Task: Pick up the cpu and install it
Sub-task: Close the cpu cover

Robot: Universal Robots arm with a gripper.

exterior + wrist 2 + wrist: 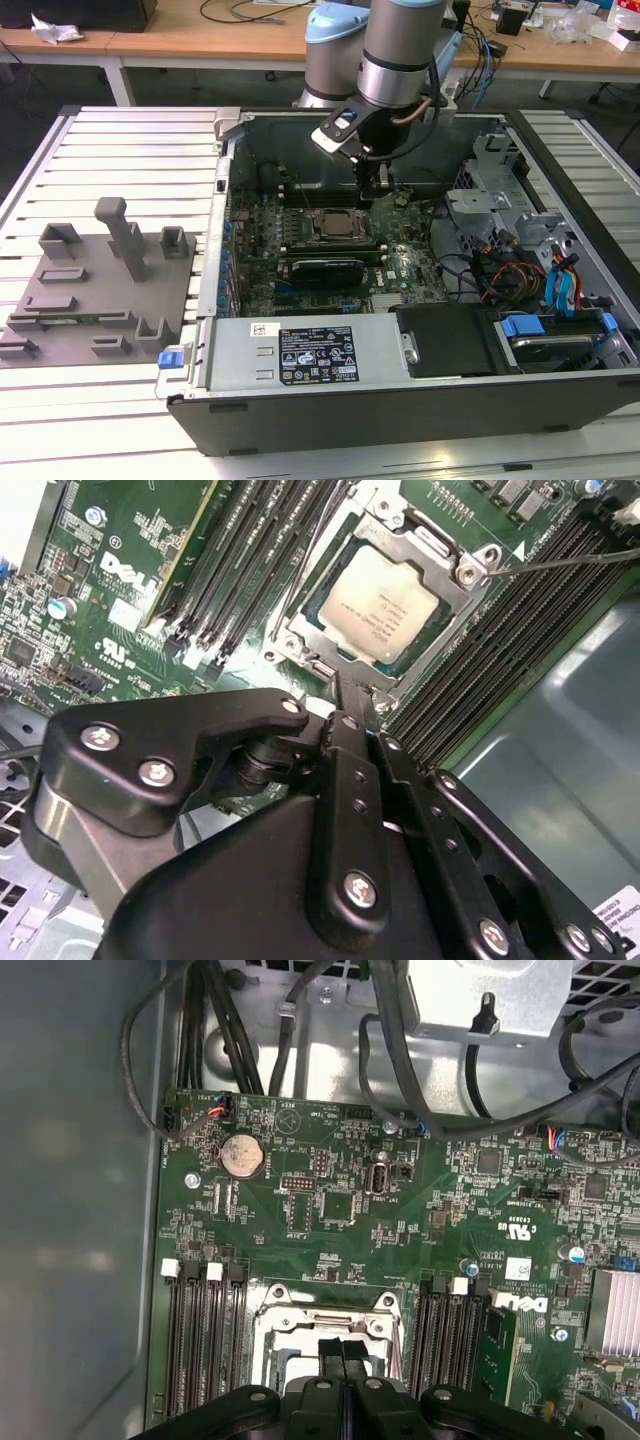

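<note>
- The small, thin, square cpu (pixel 336 226) with a pale silver metal top lies flat in the black square socket frame with metal edges (pixel 336 207) on the green motherboard (pixel 405 265).
- In the second wrist view the cpu (pixel 380 602) sits level inside that frame (pixel 470 575), between rows of long black memory slots (pixel 520 620).
- The black gripper (pixel 378 195) hangs just above the socket's edge, inside the large open dark grey computer case (pixel 400 415).
- In both wrist views its fingers (pixel 330 1352) are pressed together, with nothing seen between them (pixel 352 695).
- A round silver coin battery (pixel 242 1155) sits on the board, well apart from the socket.
- A large grey plastic tray with upright blocks (pixel 90 300) rests on the white slatted table (pixel 130 150) at the exterior view's left, beside the case.
</note>
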